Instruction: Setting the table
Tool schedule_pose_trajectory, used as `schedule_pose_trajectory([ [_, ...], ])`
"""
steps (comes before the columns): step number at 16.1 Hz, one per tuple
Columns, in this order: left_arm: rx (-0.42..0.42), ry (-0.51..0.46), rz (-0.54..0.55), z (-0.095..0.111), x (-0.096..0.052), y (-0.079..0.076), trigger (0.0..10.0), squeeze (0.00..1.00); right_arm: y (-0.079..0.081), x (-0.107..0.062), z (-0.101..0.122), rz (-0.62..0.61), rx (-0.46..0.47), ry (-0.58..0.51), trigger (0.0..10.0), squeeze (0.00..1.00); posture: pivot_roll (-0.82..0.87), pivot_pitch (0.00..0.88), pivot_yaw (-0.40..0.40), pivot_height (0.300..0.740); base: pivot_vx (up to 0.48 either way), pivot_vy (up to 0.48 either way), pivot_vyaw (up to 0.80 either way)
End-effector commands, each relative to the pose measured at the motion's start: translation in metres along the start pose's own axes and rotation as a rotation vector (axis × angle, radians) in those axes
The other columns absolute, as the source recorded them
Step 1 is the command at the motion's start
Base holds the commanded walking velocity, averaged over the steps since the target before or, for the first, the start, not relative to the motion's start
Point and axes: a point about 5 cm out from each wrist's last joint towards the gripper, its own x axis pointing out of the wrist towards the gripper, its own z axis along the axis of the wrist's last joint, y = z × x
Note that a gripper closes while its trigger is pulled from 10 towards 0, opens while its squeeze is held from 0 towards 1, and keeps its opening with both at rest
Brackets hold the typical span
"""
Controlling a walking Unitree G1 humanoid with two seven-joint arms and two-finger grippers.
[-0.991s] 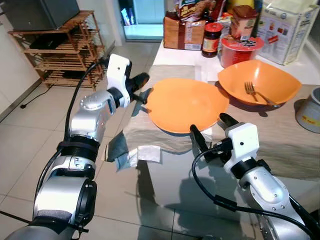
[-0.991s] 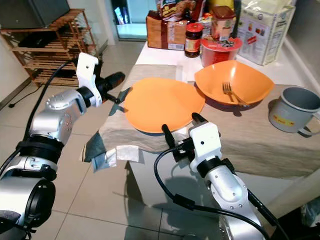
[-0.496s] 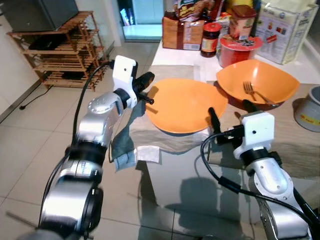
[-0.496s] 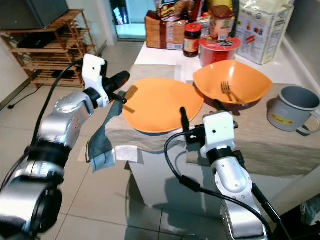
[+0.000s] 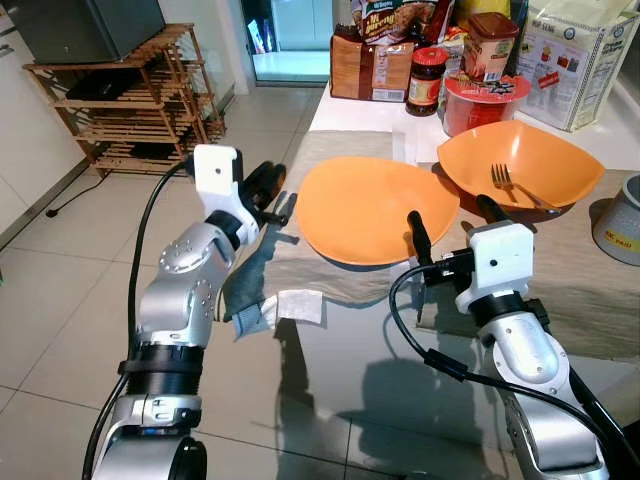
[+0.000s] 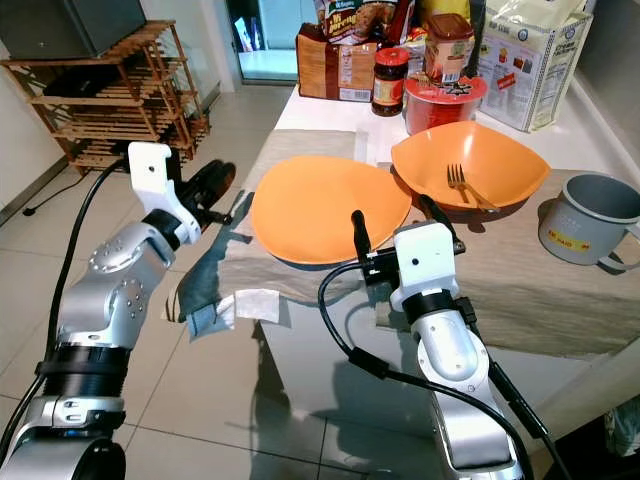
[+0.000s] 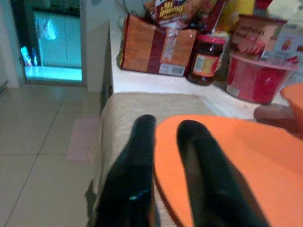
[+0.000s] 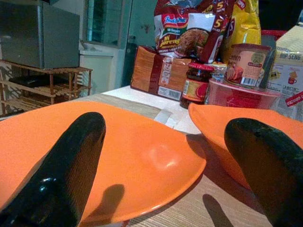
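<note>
An orange plate [image 5: 375, 205] lies on a beige cloth [image 5: 300, 262] at the table's near left corner. Behind it to the right stands an orange bowl [image 5: 545, 150] with a fork [image 5: 503, 180] in it. My left gripper [image 5: 274, 192] hovers just left of the plate's rim, off the table edge, fingers a little apart and holding nothing. In the left wrist view the plate [image 7: 246, 161] shows beyond the fingers [image 7: 135, 161]. My right gripper [image 5: 452, 222] stands wide open at the plate's near right edge, one finger toward the plate, the other toward the bowl [image 8: 222, 118].
The cloth hangs over the table's edge with a white tag [image 5: 300, 306]. A grey mug [image 6: 585, 228] stands at the right. A red noodle cup [image 5: 483, 98], a jar [image 5: 425, 80] and food packs crowd the far end. A wooden shelf [image 5: 130, 100] stands on the tiled floor to the left.
My left gripper has drawn back leftward from the plate's rim. My right gripper rose to the gap between plate and bowl, then barely moved.
</note>
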Motion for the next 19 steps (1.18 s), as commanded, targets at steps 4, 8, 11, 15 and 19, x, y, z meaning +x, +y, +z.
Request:
schedule_pose_trajectory([
  [4, 0.075, 0.056, -0.013, 0.006, 0.006, 0.006, 10.0, 0.00, 0.000, 0.000, -0.001, 0.001, -0.002, -0.009, 10.0, 0.00, -0.16, 0.000, 0.113, 0.735, 0.000, 0.000, 0.00],
  [8, 0.133, 0.143, -0.127, 0.003, 0.017, 0.006, 10.0, 0.00, -0.003, -0.002, -0.002, -0.005, 0.000, -0.001, 10.0, 0.00, -0.17, 0.000, 0.121, 0.735, 0.000, 0.000, 0.00],
  [11, 0.160, 0.186, -0.217, 0.005, 0.032, -0.003, 10.0, 0.00, -0.002, -0.005, -0.002, -0.022, 0.010, 0.006, 10.0, 0.00, -0.19, 0.000, 0.141, 0.735, 0.000, 0.000, 0.00],
  [15, 0.148, 0.224, -0.248, 0.002, 0.042, -0.005, 10.0, 0.00, -0.002, -0.009, -0.001, -0.026, 0.014, 0.008, 10.0, 0.00, -0.20, 0.007, 0.146, 0.735, 0.000, 0.000, 0.00],
  [19, 0.061, 0.206, -0.317, 0.010, 0.053, -0.028, 10.0, 0.00, -0.003, -0.010, -0.002, -0.026, 0.014, 0.016, 10.0, 0.00, -0.20, 0.013, 0.147, 0.735, 0.000, 0.000, 0.00],
])
